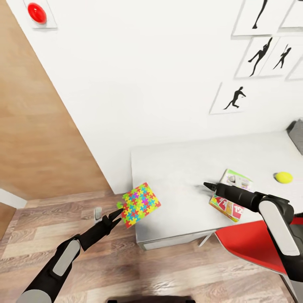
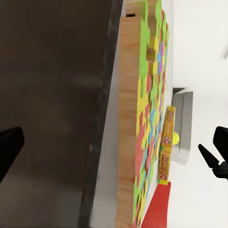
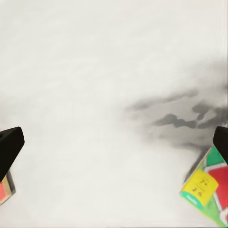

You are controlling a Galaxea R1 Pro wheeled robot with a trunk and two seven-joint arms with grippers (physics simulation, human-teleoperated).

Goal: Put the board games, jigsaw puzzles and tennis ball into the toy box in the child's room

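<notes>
A: Status on the left gripper (image 1: 119,214)?
B: It sits off the table's (image 1: 176,168) front-left corner, over the wood floor (image 1: 42,235). Its tips meet the near edge of a jigsaw puzzle (image 1: 140,204), which overhangs that corner. From the left wrist the fingers (image 2: 9,149) stand wide apart with the puzzle slab (image 2: 142,137) edge-on between them. Open; I can't confirm any pad contact.

A: Right gripper (image 1: 209,185)?
B: Above the table top, just left of the board game (image 1: 227,206). Right wrist view: fingers (image 3: 9,147) spread, bare table (image 3: 95,85) between them, nothing held. The game's corner (image 3: 209,190) is beside one finger.

A: Other task items?
B: A second printed box (image 1: 237,179) lies just behind the board game, partly hidden by the right arm. The tennis ball (image 1: 283,177) is on the table to the right of those boxes, apart from them. A grey toy box (image 1: 297,134) corner is at the table's far-right end. In the left wrist view the game box (image 2: 166,145), ball (image 2: 175,138) and grey box (image 2: 183,126) line up beyond the puzzle.

A: Surroundings?
B: A red chair (image 1: 248,244) is at the table's front right; silhouette prints (image 1: 235,97) hang on the wall above.
</notes>
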